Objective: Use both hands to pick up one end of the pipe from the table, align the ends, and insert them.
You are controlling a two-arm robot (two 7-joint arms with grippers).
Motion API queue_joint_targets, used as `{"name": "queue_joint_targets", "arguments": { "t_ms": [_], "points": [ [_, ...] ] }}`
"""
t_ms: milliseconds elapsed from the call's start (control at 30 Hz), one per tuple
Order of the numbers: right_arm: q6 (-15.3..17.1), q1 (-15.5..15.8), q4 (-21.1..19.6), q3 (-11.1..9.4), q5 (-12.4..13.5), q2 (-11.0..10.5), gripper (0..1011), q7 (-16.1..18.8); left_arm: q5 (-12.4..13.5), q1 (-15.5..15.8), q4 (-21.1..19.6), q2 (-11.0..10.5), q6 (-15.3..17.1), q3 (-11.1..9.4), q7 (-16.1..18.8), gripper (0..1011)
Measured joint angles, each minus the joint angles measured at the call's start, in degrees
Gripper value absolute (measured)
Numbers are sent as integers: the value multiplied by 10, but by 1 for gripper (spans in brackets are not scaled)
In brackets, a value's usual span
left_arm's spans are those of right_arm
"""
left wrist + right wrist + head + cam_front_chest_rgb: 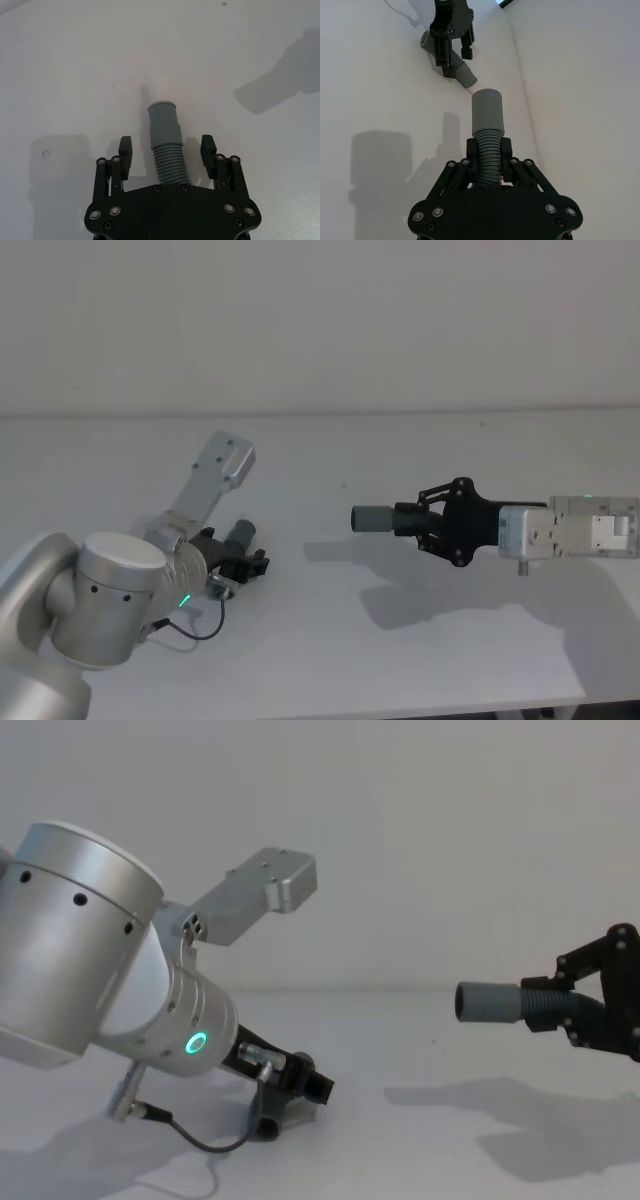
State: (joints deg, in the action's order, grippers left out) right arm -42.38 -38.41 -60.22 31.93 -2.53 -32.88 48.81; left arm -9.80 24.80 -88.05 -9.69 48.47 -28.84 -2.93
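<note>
- The 1st hose piece (500, 1003) is off the table (320, 670), carried level in the air on my right side; its smooth cuff (372, 518) points across toward my left side, which I judge presents it as 1 mating end for the join.
- My right gripper (422, 521) is clamped on the ribbed body (487, 140) just behind that cuff; the fingers are pressed in against the ribs; this hold leaves the whole cuff free ahead of the fingertips, as insertion would need.
- The 2nd hose piece (166, 160) lies on the table at my left; its stepped cuff (163, 120) points away from my left wrist, and in the right wrist view it angles roughly toward the held cuff.
- My left gripper (166, 150) is down over it with the jaws spread wide; 1 finger (126, 150) stands on each side of the ribs, and both pads appear clear of them; nothing is gripped.
- Judgement: the step in hand is the 2nd pick-up; the straddle sits on the ribs behind the cuff, mirroring the right-side hold; the 2 ends are well apart; alignment and insertion are not yet begun.
</note>
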Motion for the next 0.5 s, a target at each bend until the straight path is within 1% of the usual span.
{"name": "queue_joint_targets", "arguments": {
  "t_ms": [133,167,200,233,267,367,400,433,467,500],
  "points": [
    [0,0,0,0,0,0,237,0,1,1,6,2,-4,1,0,745],
    [0,0,0,0,0,0,237,0,2,1,7,3,-5,2,0,745],
    [0,0,0,0,0,0,237,0,2,1,9,4,-7,2,0,670],
    [0,0,0,0,0,0,237,0,2,1,9,4,-7,3,-1,670],
    [0,0,0,0,0,0,237,0,2,1,11,5,-9,4,-2,616],
    [0,0,0,0,0,0,237,0,2,1,12,6,-10,5,-3,499],
    [0,0,0,0,0,0,237,0,2,0,13,7,-11,6,-4,469],
    [0,0,0,0,0,0,237,0,1,0,13,7,-11,6,-5,469],
    [0,0,0,0,0,0,237,0,1,-1,13,8,-11,7,-5,440],
    [0,0,0,0,0,0,237,0,1,-2,13,8,-11,8,-6,381]
  ]
}}
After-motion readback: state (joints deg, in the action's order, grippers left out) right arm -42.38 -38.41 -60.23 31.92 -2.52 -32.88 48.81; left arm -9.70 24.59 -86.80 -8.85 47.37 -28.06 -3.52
